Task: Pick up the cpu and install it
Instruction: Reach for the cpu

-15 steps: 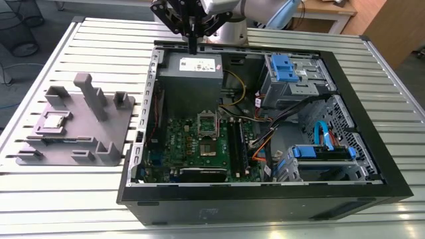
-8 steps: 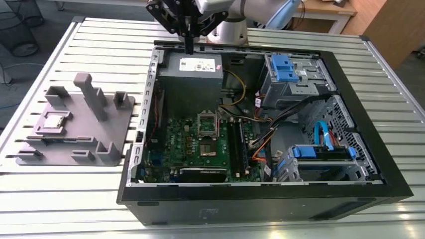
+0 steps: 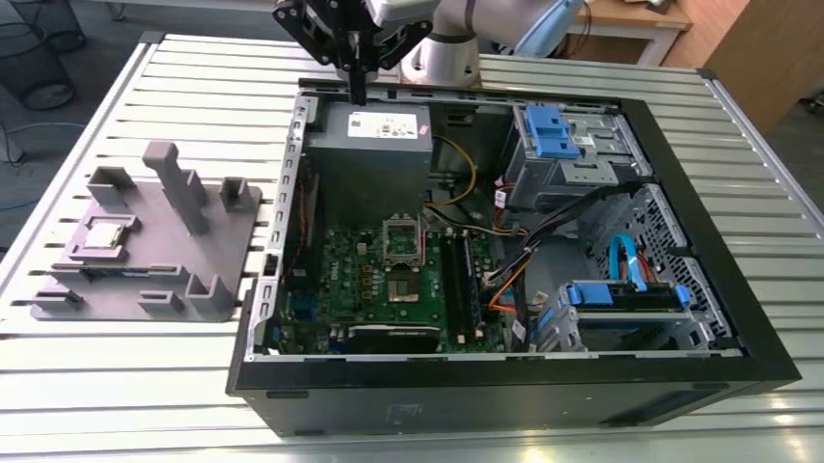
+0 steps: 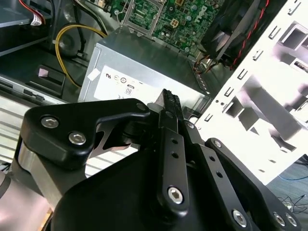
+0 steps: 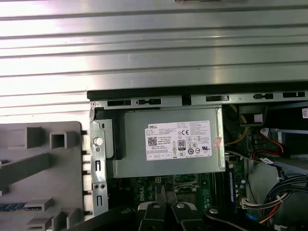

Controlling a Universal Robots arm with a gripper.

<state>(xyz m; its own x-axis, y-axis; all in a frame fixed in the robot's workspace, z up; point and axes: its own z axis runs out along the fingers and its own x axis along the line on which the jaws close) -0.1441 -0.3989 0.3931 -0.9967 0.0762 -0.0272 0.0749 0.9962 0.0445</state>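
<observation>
Ribbed silver metal surface (image 3: 168, 87) is spanning most of the exterior view. Its slats (image 5: 144, 53) are catching bright overhead glare in the first wrist view. Dark grey floor (image 3: 106, 43) is showing beyond the far corner. Black wire mesh bin (image 3: 37, 63) is standing on it at the exterior view's left, with a thin cable (image 3: 13, 145) lying nearby. Wooden cabinet (image 3: 747, 43) is sitting at the exterior view's far right, with a pale wood tabletop (image 3: 638, 17) just beside it.

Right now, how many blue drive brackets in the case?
2, both on the exterior view's right: one bracket at the far end of the case, one nearer. More may be hidden.
</observation>
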